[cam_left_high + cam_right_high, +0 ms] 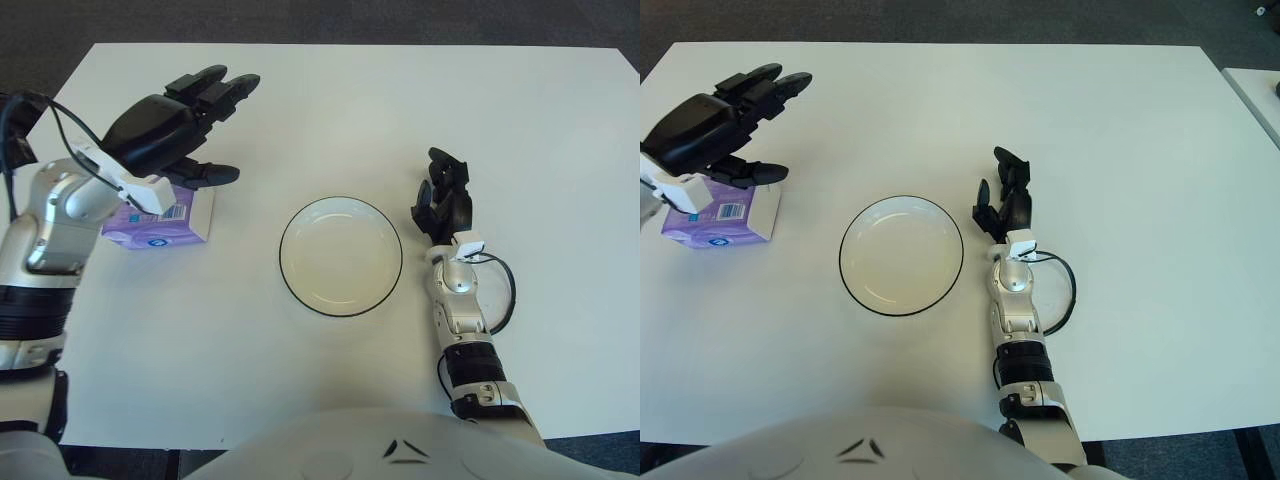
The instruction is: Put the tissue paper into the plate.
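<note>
A purple and white pack of tissue paper (165,220) lies on the white table at the left, also seen in the right eye view (725,218). A white plate with a dark rim (340,256) sits empty at the table's middle. My left hand (190,125) hovers above the tissue pack with its fingers spread, holding nothing; it hides the pack's far part. My right hand (442,195) shows just right of the plate, fingers relaxed and empty.
The white table (400,110) has dark floor beyond its far edge. A second white surface (1258,95) shows at the far right edge of the right eye view. My body's white shell (380,450) fills the bottom centre.
</note>
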